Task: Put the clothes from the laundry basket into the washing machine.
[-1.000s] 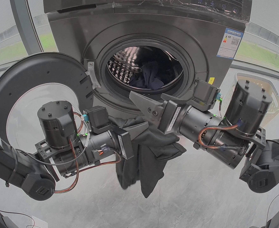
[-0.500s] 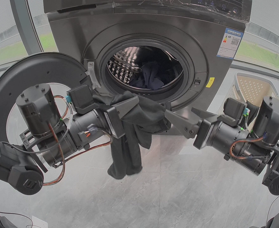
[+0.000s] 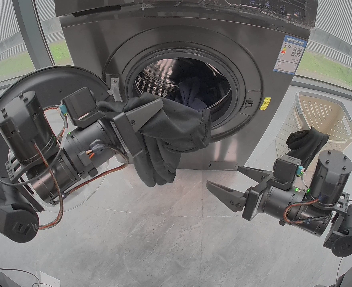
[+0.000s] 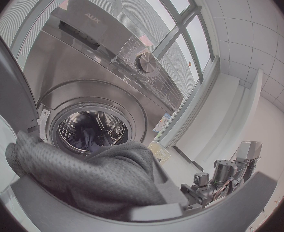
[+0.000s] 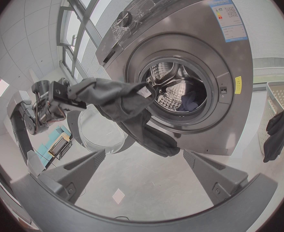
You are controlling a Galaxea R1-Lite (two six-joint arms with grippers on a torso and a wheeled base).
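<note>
The washing machine [image 3: 176, 32] stands with its door open, and dark blue clothes [image 3: 190, 94] lie in the drum [image 3: 164, 76]. My left gripper [image 3: 160, 108] is shut on a dark grey garment [image 3: 172, 132], held just in front of the drum's lower left rim. The cloth drapes over the fingers and hangs below, as the left wrist view shows [image 4: 100, 174]. My right gripper [image 3: 224, 178] is open with nothing in it, low over the floor to the right of the garment. A beige laundry basket [image 3: 327, 112] stands at the right with a dark garment [image 3: 305, 142] draped over its rim.
The round door [image 3: 44, 96] is swung open to the left, behind my left arm. Bare grey floor tiles [image 3: 176, 240] spread in front of the machine. Windows and a frame post [image 3: 28, 24] stand behind it.
My left gripper has lifted the grey garment up and left, to the drum opening. My right gripper has drawn back down and to the right, away from the cloth, uncovering the basket.
</note>
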